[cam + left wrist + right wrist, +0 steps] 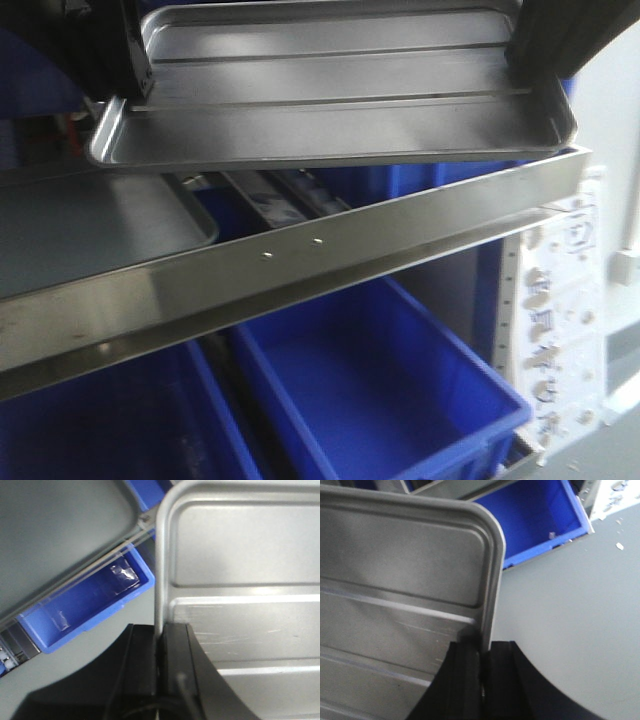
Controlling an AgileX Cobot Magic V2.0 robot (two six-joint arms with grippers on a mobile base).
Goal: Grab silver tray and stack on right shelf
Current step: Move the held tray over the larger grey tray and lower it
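The silver tray (pixel 330 120) hangs level above the right shelf's shiny front bar (pixel 330 255), its near rim just over the bar's right end. My left gripper (pixel 135 85) is shut on the tray's left rim and my right gripper (pixel 525 65) on its right rim. In the left wrist view the rim runs between the black fingers (pixel 172 645) of the gripper (pixel 160 640), with the ribbed tray floor (pixel 245 570) to the right. The right wrist view shows the gripper (pixel 485 652) clamped on the rim of the tray (pixel 400 580).
A dull grey plain tray (pixel 90 225) lies on the shelf at the left, behind the bar. Roller rails (pixel 275 195) show under the held tray. Dark-blue crates (pixel 380 390) stand below the bar. A white panel (pixel 560 300) is at the right, beside grey floor (pixel 570 605).
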